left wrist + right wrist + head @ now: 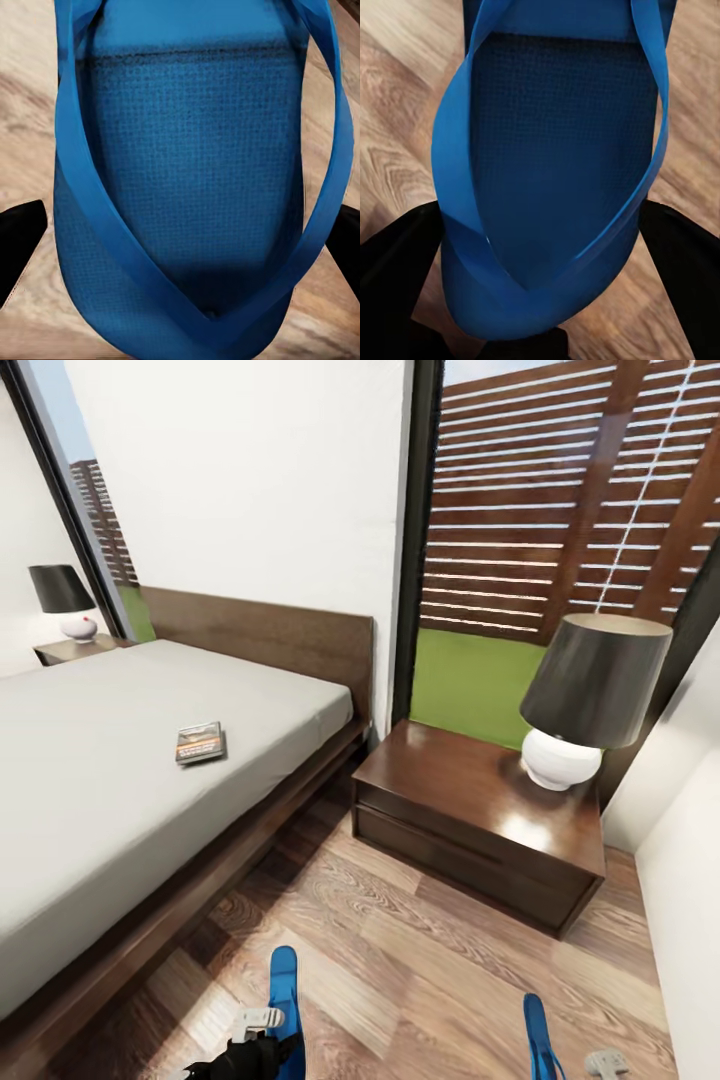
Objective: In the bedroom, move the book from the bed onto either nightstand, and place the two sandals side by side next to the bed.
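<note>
Neither part of the task looks finished. The book (200, 742) lies flat on the bed (90, 800), out on the mattress well in from the foot-side edge and nearer the headboard, so it is not yet on a nightstand. The near nightstand (470, 820) stands just beside the bed's head corner, with a lamp (590, 700) toward its far right corner and bare top on the left; a second nightstand (70, 650) sits at the bed's far side.

The two sandals are well apart, not side by side. In the head view the left sandal (284, 985) stands on edge over the floor (420, 960) near the bed's side rail, with the left claw (262, 1035) at its lower end. The right sandal (540, 1035) shows farther right, with the right claw (606, 1062) beside it at the picture's lower edge.

The left wrist view shows the left sandal (187, 187), sole and strap, running straight out between the dark fingers (19, 240), which sit at each side of its near end; the left claw appears closed on it. The right wrist view shows the same for the right sandal (559, 172), its near end set between dark fingers (397, 262), so the right claw seems to grip it too.

Left to do, by my reading: set both sandals down together by the bed, then carry the book over.
</note>
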Robot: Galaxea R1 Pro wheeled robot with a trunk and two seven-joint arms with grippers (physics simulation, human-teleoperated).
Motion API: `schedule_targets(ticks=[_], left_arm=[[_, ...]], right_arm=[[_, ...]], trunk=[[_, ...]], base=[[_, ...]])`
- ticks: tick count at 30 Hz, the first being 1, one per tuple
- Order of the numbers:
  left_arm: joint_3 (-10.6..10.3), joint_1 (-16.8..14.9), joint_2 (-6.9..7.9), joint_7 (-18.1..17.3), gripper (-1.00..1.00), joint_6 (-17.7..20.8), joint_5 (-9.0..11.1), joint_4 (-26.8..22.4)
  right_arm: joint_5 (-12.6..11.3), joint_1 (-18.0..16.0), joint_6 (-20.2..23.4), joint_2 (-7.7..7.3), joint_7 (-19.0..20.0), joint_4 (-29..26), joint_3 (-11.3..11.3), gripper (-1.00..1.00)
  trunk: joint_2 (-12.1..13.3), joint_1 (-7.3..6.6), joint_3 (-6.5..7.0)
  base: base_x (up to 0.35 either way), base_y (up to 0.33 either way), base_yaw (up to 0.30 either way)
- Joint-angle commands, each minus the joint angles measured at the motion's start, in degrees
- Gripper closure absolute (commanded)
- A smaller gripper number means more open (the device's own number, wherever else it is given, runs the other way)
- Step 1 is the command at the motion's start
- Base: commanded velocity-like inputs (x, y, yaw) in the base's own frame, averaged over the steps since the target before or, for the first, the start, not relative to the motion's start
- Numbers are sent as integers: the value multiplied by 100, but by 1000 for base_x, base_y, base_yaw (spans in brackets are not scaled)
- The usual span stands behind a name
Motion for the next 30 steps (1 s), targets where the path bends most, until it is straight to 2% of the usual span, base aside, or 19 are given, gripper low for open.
schedule_targets(ticks=[1, 19, 30], left_arm=[[24, -3, 2, -28, 100, -7, 9, 9], [24, 1, -7, -28, 100, -7, 9, 18], [24, 1, -66, -28, 100, -14, -6, 151]], right_arm=[[-54, -2, -3, -4, 17, -1, 43, 100], [-54, -1, -4, -3, -13, -1, 48, 100], [-52, -2, -4, -3, -8, -1, 47, 100]], trunk=[[-2, -1, -8], [-2, -1, -33], [-2, -1, -33]], base=[[0, 0, 273], [0, 0, 276], [8, -26, 281]])
